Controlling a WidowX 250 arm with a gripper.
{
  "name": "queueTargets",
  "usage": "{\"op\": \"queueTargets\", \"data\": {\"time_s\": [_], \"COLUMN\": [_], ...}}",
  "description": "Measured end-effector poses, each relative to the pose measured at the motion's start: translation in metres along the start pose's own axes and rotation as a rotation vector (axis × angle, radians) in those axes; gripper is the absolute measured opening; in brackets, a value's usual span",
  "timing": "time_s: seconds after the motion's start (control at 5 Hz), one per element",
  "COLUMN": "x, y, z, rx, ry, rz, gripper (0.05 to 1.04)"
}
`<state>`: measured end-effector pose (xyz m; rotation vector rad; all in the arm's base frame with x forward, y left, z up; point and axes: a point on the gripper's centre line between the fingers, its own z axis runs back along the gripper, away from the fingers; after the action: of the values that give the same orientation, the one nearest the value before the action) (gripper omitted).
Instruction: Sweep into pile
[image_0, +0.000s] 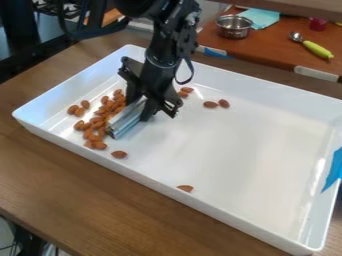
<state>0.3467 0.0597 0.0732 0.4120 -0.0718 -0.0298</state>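
Holding a silvery scraper (125, 120) between its fingers, the black gripper (145, 106) is hanging over the white tray (234, 216), towards the end opposite the blue tape (334, 170). Most of the almonds (87, 134) are lying inside the tray in a loose cluster just beside the scraper, at that same end. Two pairs are resting nearer the tray's far wall, and two single ones are sitting towards its near wall. Beyond the tray, a metal bowl (234, 27) is standing on a reddish-brown surface (267, 49).
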Motion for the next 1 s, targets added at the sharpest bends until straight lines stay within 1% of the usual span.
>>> {"op": "queueTargets", "data": {"time_s": [0.2, 0.4, 0.6, 0.8, 1.0], "x": [-0.001, -0.003, -0.015, -0.027, -0.023], "y": [0.021, 0.035, 0.036, 0.023, 0.003], "z": [-0.009, -0.013, -0.010, 0.006, 0.031], "rx": [0.076, 0.121, 0.080, -0.052, -0.172], "ry": [0.036, 0.042, 0.063, 0.090, 0.027], "rz": [-0.013, -0.012, -0.007, -0.025, 0.006], "gripper": [0.381, 0.381, 0.381, 0.381, 0.381]}}
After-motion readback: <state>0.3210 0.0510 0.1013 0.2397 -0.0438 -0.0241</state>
